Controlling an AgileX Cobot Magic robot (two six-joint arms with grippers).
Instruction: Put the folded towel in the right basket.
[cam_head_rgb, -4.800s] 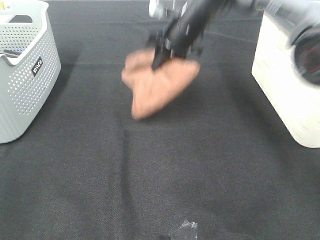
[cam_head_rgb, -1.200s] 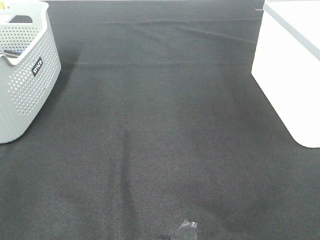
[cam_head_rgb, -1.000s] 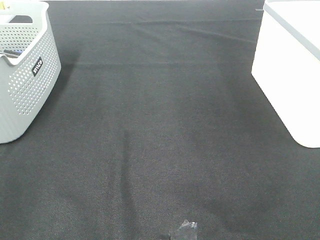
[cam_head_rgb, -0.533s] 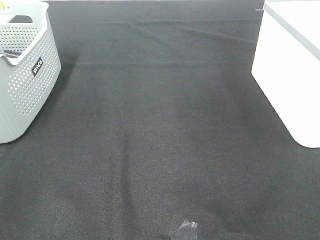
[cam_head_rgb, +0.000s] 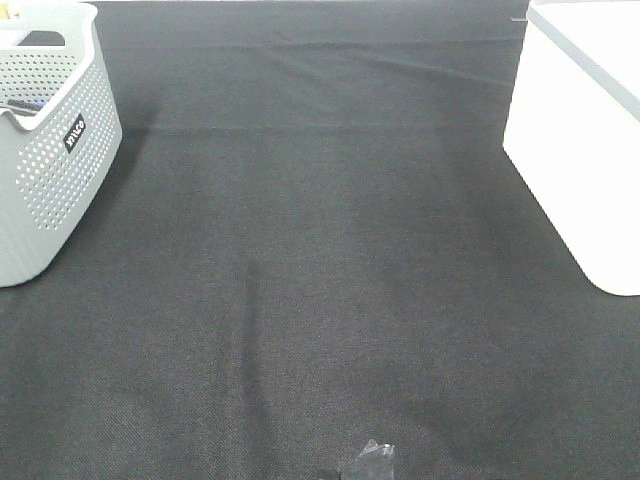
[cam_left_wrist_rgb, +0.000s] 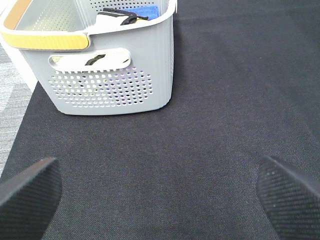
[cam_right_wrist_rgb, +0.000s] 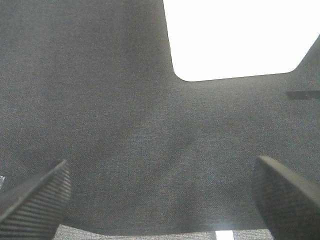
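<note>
The black cloth (cam_head_rgb: 320, 260) covering the table lay bare between the two containers in the exterior high view, and no towel showed anywhere on it. The white right basket (cam_head_rgb: 585, 150) stood at the far right edge of that cloth, overexposed, with its inside hidden from every camera. The folded towel could not be seen in any view; judging by the bare cloth, it probably already sat inside the right basket, though that could not be confirmed.

The grey perforated basket (cam_head_rgb: 45, 140) stood at the opposite, left edge of the cloth. In the left wrist view it (cam_left_wrist_rgb: 112, 75) held a blue cloth (cam_left_wrist_rgb: 140, 10) and some dark item beside it, neither looking like the towel.

Neither arm appeared in the exterior high view. The left gripper (cam_left_wrist_rgb: 160, 192) had its fingers spread wide apart over bare cloth, holding nothing, with the grey perforated basket ahead of it. The right gripper (cam_right_wrist_rgb: 160, 197) was likewise spread wide and empty, pointed toward the right basket (cam_right_wrist_rgb: 240, 35), which lay ahead of it and apart from the fingertips.

With the towel out of sight, no direction or long axis relative to the jaws could be given. The right arm was the nearer one to the right basket. The task looked essentially finished.
</note>
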